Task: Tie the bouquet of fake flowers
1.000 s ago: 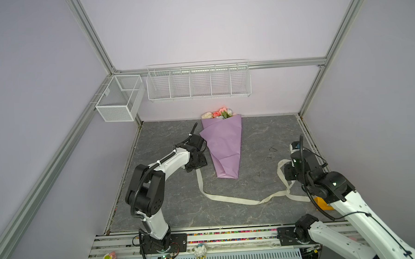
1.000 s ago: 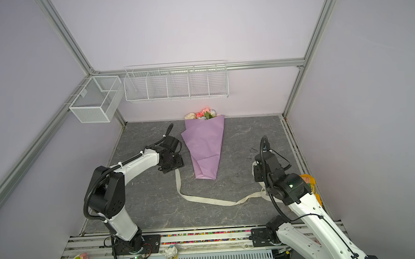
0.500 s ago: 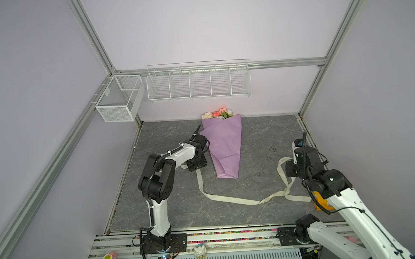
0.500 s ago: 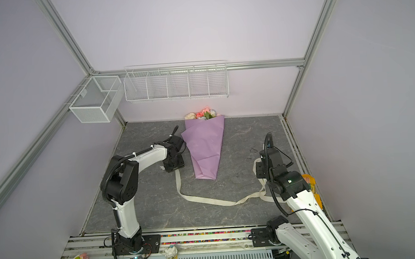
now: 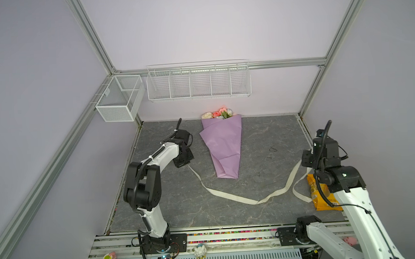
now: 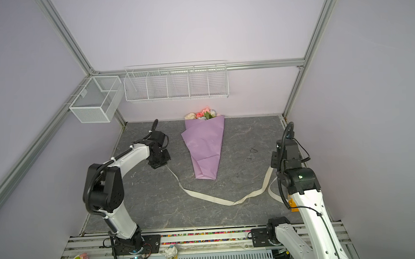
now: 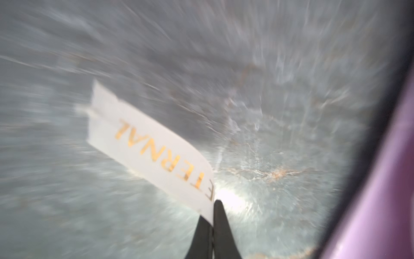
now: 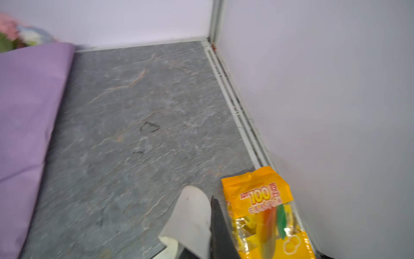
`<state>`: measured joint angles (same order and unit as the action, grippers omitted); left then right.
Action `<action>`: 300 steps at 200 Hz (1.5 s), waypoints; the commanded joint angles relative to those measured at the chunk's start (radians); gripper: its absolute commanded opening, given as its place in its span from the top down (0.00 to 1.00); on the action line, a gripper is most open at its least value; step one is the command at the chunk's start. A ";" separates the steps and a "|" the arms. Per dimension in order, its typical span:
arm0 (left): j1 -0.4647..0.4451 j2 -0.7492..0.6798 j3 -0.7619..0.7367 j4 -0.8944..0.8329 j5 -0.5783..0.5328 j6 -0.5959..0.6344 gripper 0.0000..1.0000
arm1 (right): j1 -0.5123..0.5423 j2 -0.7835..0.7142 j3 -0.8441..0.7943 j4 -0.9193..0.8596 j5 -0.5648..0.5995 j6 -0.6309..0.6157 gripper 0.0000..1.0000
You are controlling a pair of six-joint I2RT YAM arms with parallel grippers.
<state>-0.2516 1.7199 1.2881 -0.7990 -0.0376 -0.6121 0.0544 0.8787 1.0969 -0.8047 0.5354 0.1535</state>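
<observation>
Jaws both shut on the ribbon [image 5: 231, 196]. The left gripper [image 7: 210, 215] pinches it close to the gold-printed end, and the right gripper [image 8: 210, 213] clamps the other end, with a white loop bulging out of the jaws.

The bouquet of fake flowers [image 5: 223, 146] lies flat mid-table, blooms at the back wall and paper tip pointing to the front. The ribbon sags on the table [image 5: 262, 137] in front of the tip, not touching it and not around anything yet.

My read is that both ends are secured and the wrap comes next.
- Take up slack evenly and keep the band flat, no twist.
- Land the mid-span on the narrow lower cone, above the tip, or it will likely slide off.

Room:
- The left gripper is near the bouquet's left edge, with open table behind it.
- The right gripper is tight against the right wall rail, and the yellow snack bag [image 5: 322, 197] is just beside it, a snag risk.
- The front centre is open.
</observation>
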 commanded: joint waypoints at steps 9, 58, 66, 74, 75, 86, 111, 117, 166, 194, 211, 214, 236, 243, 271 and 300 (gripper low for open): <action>0.201 -0.242 -0.032 -0.067 0.042 0.054 1.00 | -0.136 0.012 0.092 0.046 0.110 -0.172 0.94; 0.278 -0.460 -0.041 0.057 0.250 0.029 1.00 | -0.286 0.073 0.135 0.370 0.100 -0.394 0.94; 0.278 -0.469 -0.041 0.061 0.256 0.013 1.00 | -0.288 0.120 0.162 0.368 0.148 -0.429 0.94; 0.278 -0.474 -0.046 0.062 0.262 0.009 1.00 | -0.292 0.153 0.172 0.378 0.212 -0.434 0.94; 0.278 -0.475 -0.046 0.062 0.264 0.009 1.00 | -0.293 0.157 0.170 0.382 0.218 -0.434 0.94; 0.278 -0.482 -0.067 0.072 0.278 0.009 1.00 | -0.300 0.166 0.136 0.404 0.193 -0.435 0.94; 0.278 -0.498 -0.137 0.054 0.278 0.019 1.00 | -0.298 0.154 -0.012 0.405 0.029 -0.330 0.89; 0.278 -0.507 -0.160 0.050 0.269 0.019 1.00 | -0.296 0.166 -0.040 0.377 -0.031 -0.299 0.89; 0.322 -0.606 -0.206 -0.084 0.092 0.057 1.00 | -0.186 0.250 -0.115 0.258 -0.215 -0.093 0.90; 0.331 -0.653 -0.177 -0.076 0.239 0.096 1.00 | -0.199 0.256 0.031 0.265 -0.109 -0.150 0.89; 0.325 -0.668 -0.198 0.008 0.421 0.012 1.00 | -0.264 0.273 0.127 0.337 -0.049 -0.215 0.90; 0.316 -0.669 -0.200 0.021 0.444 -0.006 1.00 | -0.277 0.279 0.145 0.347 -0.040 -0.224 0.90; 0.149 -0.652 -0.179 0.091 0.454 -0.088 1.00 | -0.346 0.336 0.263 0.419 0.010 -0.290 0.90; 0.093 -0.633 -0.169 0.113 0.451 -0.111 1.00 | -0.359 0.352 0.285 0.445 0.018 -0.310 0.90; -0.082 -0.566 -0.142 0.209 0.400 -0.199 1.00 | -0.408 0.403 0.328 0.557 0.088 -0.374 0.90; -0.175 -0.515 -0.064 0.184 0.352 -0.190 1.00 | -0.496 0.425 0.366 0.600 0.084 -0.372 0.91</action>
<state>-0.3817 1.1870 1.1557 -0.6456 0.3565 -0.7673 -0.3813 1.2900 1.4330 -0.2909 0.5800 -0.1768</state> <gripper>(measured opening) 0.047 0.095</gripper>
